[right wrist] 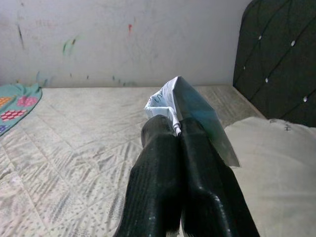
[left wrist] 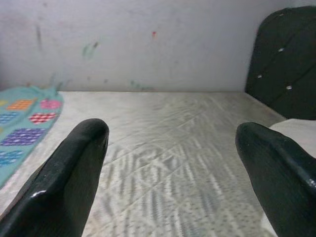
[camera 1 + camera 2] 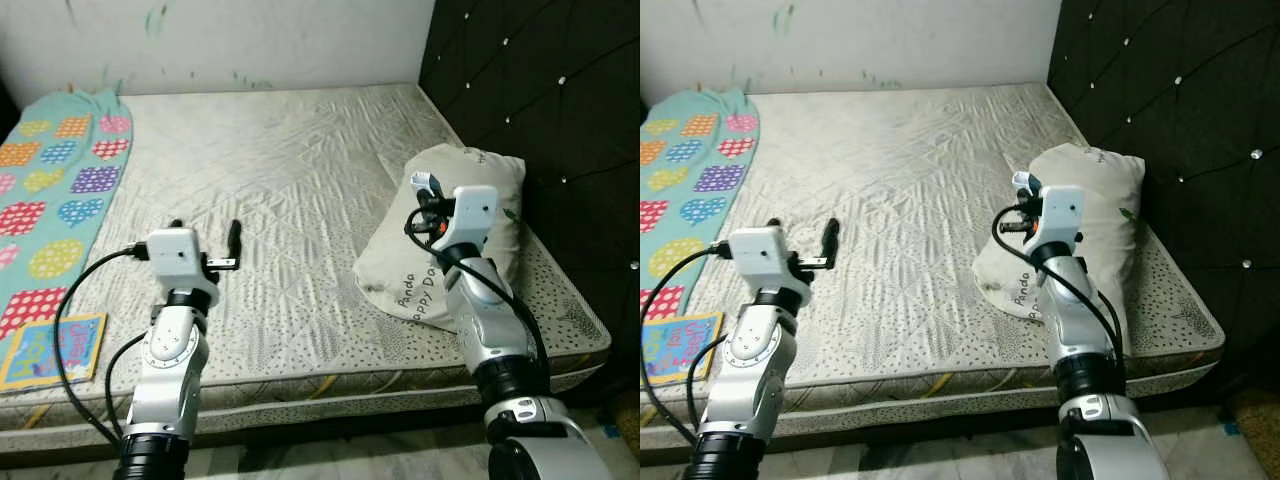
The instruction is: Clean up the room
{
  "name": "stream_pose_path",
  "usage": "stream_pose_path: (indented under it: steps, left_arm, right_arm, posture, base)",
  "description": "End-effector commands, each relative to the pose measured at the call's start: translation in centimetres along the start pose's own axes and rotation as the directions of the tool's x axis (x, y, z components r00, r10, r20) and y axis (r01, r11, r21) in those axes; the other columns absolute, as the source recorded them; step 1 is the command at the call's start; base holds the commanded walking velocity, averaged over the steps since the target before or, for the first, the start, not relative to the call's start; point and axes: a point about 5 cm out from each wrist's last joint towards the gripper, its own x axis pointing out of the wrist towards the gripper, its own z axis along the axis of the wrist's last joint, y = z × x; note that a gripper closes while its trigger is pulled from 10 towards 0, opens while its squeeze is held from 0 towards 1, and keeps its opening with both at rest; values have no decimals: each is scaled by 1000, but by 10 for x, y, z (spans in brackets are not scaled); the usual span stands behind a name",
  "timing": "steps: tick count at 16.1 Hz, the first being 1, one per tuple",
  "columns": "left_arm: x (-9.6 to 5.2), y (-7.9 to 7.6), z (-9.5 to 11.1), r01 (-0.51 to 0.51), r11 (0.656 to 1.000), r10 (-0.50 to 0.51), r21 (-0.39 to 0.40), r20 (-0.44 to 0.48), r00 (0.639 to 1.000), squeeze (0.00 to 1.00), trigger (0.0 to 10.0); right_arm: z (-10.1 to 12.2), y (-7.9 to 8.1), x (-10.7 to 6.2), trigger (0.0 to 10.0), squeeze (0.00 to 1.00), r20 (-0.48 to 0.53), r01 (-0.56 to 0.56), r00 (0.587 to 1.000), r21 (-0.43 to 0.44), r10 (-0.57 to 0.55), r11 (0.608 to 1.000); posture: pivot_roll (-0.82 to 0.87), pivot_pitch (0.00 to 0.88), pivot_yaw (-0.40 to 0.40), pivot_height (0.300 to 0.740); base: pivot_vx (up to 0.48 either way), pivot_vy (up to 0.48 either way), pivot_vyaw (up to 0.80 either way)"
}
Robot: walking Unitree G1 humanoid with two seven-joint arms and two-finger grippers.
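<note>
Right tool (image 1: 177,136) clamped on a small wrapper (image 1: 190,111), held above the bed's (image 3: 290,170) headboard-side edge, just by the pillow (image 3: 480,190). Left tool (image 3: 205,245) fingers apart, empty, over the bed's front edge. Risk: thin pinch, wrapper could slip out and drop onto the bed.

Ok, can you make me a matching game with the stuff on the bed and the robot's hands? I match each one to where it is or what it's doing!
Things:
1. pillow
2. heart-patterned blanket
3. left gripper
4. right gripper

Descriptions:
A. fingers pressed together on a scrap of wrapper
B. spread along the bed's left side
C. lying by the dark padded headboard
D. fingers spread apart over the bare mattress

Pairs: 1-C, 2-B, 3-D, 4-A
</note>
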Motion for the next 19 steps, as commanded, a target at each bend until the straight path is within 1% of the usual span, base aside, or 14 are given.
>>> stream_pose_path:
  steps: [1, 2, 5, 7, 9, 13, 14, 15, 16, 18, 19]
  left_arm:
    - [2, 4, -1, -14, 1000, 14, 15, 5, 1000, 0, 10000]
    - [2, 5, -2, -9, 1000, 9, 15, 4, 1000, 0, 10000]
    - [5, 4, -7, -10, 1000, 10, 16, -3, 1000, 0, 10000]
    - [7, 4, -8, -20, 1000, 20, 3, -6, 1000, 0, 10000]
    - [9, 4, -7, -20, 1000, 21, -8, 11, 1000, 0, 10000]
    - [6, 9, -5, -31, 999, 32, -17, 21, 999, 0, 10000]
    - [5, 8, -3, -2, 1000, 2, -8, 21, 1000, 0, 10000]
    - [4, 8, -1, 15, 1000, -15, -13, 19, 1000, 0, 10000]
    - [3, 8, -4, 38, 999, -38, -20, 10, 999, 0, 10000]
    - [1, 7, -3, 47, 998, -46, -37, 11, 999, 0, 10000]
    - [-1, 7, -3, 43, 998, -43, -43, 11, 999, 0, 10000]
  right_arm:
    - [1, 2, -1, 10000, 0, 15, -14, 1000, -36, 15, 999]
    - [1, 3, -1, 10000, 0, 20, -14, 1000, -44, 15, 999]
    - [-3, 4, -1, 10000, 0, 9, -20, 1000, -30, 21, 999]
    - [-3, 5, 1, 10000, 0, 6, -27, 1000, -31, 28, 999]
    - [-6, 6, 0, 10000, 0, -3, -39, 999, -40, 39, 998]
    - [-11, 11, -5, 10000, 0, -18, -56, 998, -45, 55, 997]
    - [-10, 8, -7, 10000, 0, -16, -54, 998, -66, 53, 996]
    - [-11, 6, -9, 10000, 0, -15, -46, 999, -66, 45, 997]
    - [-16, 1, -13, 10000, 0, -33, -19, 999, -54, 17, 998]
    - [-18, -1, -15, 10000, 0, -43, 1, 999, -39, -3, 999]
    - [-19, 1, -17, 10000, 0, -38, -1, 999, -40, 0, 999]
  posture:
    - [4, 0, 7, 740]
    - [-1, 0, 9, 740]
    - [-7, 0, 7, 740]
    - [-8, 0, -2, 740]
    - [2, 0, -23, 740]
    - [-2, 0, -20, 740]
    - [-1, 0, -16, 740]
    - [-5, 0, -11, 740]
    - [-7, 0, -6, 740]
    - [-8, 0, 1, 740]
    - [-9, 0, 1, 740]
  base:
    - [0, 0, 800]
    - [0, 0, 800]
    - [0, 0, 800]
    - [0, 0, 0]
    - [0, 0, 0]
    - [0, 0, 0]
    - [0, 0, 0]
    - [0, 0, 406]
    - [0, 0, 400]
    - [0, 0, 0]
    - [0, 0, 0]
